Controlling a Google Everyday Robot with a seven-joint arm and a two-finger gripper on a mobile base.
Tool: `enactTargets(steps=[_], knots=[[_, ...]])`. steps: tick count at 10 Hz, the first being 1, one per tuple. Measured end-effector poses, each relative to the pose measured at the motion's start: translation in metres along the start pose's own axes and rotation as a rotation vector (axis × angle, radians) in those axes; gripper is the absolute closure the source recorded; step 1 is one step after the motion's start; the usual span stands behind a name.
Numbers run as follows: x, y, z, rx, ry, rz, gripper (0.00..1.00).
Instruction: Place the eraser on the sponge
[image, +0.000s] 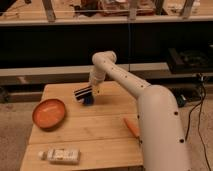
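Claw (83, 93) hangs low over the wooden table (100, 140); whether it is open or closed I cannot tell. Just beneath it sits a blue block (88, 101), possibly the sponge. To its left lies an orange bowl (49, 113), and well in front of it a white bottle (61, 155).

Gripper (84, 93) over back middle of table (100, 131), overlapping blue object (89, 101); eraser or sponge, can't tell. Arm (152, 112) hides table's right edge and near end of orange item (130, 125). Arm's lower part cut off by bottom edge.
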Motion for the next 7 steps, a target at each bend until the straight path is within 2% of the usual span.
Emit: enactTargets(steps=[3, 5, 7], knots=[[0.005, -0.006, 0.004, 0.007, -0.002, 0.037, 0.95], [0.010, -0.005, 0.009, 0.025, -0.013, 0.054, 0.95], [0.014, -0.004, 0.009, 0.048, 0.002, 0.061, 0.95]])
